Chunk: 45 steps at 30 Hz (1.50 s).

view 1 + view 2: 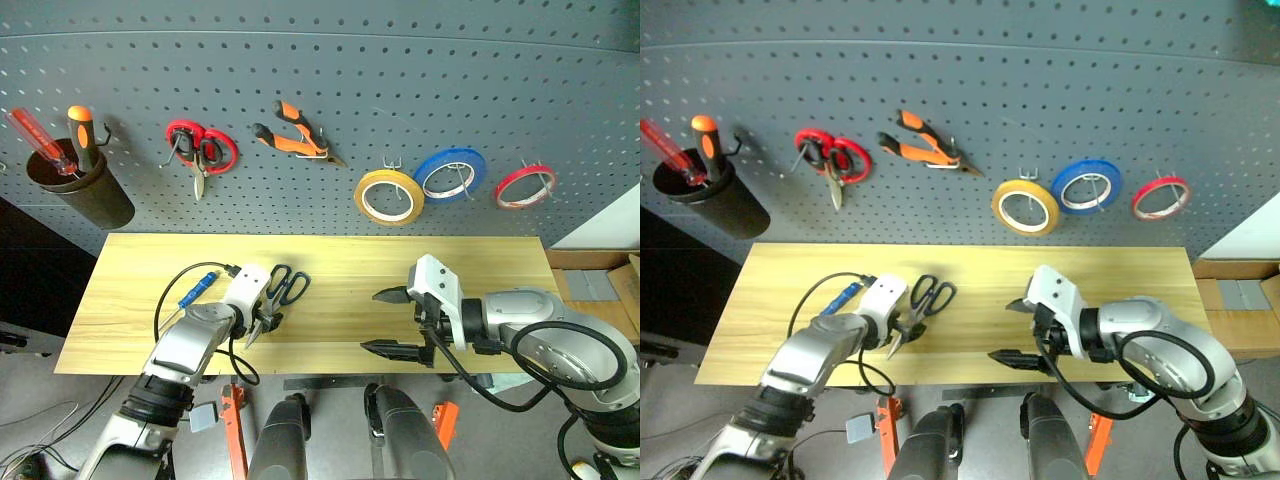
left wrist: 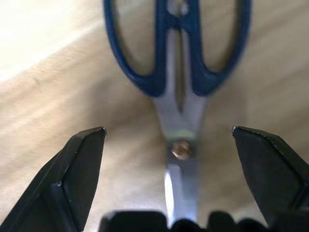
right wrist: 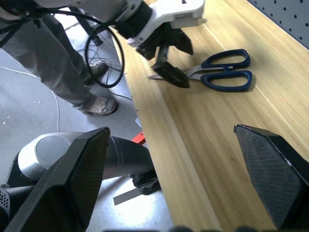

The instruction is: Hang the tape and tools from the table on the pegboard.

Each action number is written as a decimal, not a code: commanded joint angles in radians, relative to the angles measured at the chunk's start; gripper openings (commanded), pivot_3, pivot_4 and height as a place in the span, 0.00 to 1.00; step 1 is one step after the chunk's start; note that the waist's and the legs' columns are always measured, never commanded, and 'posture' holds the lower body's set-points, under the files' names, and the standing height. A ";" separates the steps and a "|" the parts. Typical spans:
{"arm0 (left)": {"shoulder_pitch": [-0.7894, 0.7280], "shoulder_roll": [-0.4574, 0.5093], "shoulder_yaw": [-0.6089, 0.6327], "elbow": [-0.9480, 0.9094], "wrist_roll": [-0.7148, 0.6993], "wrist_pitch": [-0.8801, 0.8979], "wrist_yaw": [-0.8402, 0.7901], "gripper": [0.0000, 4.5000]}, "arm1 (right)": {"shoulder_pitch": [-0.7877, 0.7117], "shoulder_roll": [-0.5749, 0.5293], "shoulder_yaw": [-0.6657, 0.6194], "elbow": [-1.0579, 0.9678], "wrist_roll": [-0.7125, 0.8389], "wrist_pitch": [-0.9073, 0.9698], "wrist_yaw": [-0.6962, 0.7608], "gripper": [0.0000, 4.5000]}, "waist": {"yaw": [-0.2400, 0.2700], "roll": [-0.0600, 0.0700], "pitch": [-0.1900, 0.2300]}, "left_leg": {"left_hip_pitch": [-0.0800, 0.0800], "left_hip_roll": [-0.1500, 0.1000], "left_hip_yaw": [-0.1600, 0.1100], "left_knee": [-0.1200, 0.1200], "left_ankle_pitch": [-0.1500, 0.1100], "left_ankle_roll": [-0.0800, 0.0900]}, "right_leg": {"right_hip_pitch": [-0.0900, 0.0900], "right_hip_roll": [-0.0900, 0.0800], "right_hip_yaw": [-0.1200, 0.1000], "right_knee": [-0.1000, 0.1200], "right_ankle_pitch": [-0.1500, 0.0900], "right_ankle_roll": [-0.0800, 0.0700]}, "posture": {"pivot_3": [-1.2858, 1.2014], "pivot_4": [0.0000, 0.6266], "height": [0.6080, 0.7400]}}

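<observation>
Already the yellow tape (image 1: pixel 389 196) and the pliers (image 1: pixel 294 134) hang on the pegboard (image 1: pixel 330 80). The scissors (image 3: pixel 219 75) and what looks like the screwdriver (image 1: pixel 192 291) lie on the table (image 1: pixel 480 262). The left gripper (image 2: pixel 169 140) straddles the blades, released; the right gripper (image 1: pixel 396 322) hovers released too.

three tape rolls (image 1: pixel 389 196), two scissors (image 1: pixel 287 285), three screwdrivers (image 1: pixel 194 291)

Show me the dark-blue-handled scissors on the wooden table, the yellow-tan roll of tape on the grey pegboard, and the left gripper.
dark-blue-handled scissors (image 3: pixel 227 77): right wrist view, handle loops.
yellow-tan roll of tape (image 1: pixel 389 196): left eye view, ring's lower band.
left gripper (image 2: pixel 169 133): left wrist view, midway between its open fingertips.
</observation>
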<state>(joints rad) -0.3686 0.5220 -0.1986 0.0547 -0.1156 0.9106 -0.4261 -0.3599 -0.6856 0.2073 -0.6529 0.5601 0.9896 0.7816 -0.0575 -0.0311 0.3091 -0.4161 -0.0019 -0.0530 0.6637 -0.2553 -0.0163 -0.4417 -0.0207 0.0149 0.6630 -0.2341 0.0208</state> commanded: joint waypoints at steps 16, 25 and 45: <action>0.037 -0.023 -0.021 -0.026 0.032 0.032 -0.052 0.82 | -0.012 -0.011 -0.030 -0.002 0.014 -0.029 -0.014 1.00 | -0.003 0.000 0.000 | 0.001 -0.001 0.000 0.001 0.000 0.000 | 0.001 -0.001 0.001 0.000 0.000 0.000 | 0.46 0.53 1.00; 0.087 -0.046 0.068 -0.013 0.058 -0.141 0.010 0.15 | -0.022 -0.014 -0.029 0.014 0.009 -0.046 -0.014 1.00 | -0.001 0.000 0.000 | 0.001 0.000 0.000 0.001 0.000 0.000 | 0.001 -0.001 0.001 0.000 0.000 0.001 | 0.47 0.53 1.00; 0.504 -0.113 0.392 -0.419 -0.177 -0.544 -0.066 0.10 | -0.017 -0.017 -0.047 0.019 -0.029 -0.179 -0.002 1.00 | -0.001 0.001 0.002 | -0.001 0.001 -0.001 -0.001 0.000 0.000 | 0.000 -0.002 0.002 -0.002 0.000 0.000 | 0.47 0.54 1.00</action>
<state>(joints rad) 0.1191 0.4134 0.1462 -0.2760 -0.2434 0.4047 -0.4757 -0.3730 -0.7040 0.1830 -0.6153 0.5298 0.8495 0.7666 -0.0586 -0.0297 0.3111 -0.4166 -0.0012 -0.0538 0.6628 -0.2554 -0.0167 -0.4413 -0.0230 0.0166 0.6610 -0.2338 0.0205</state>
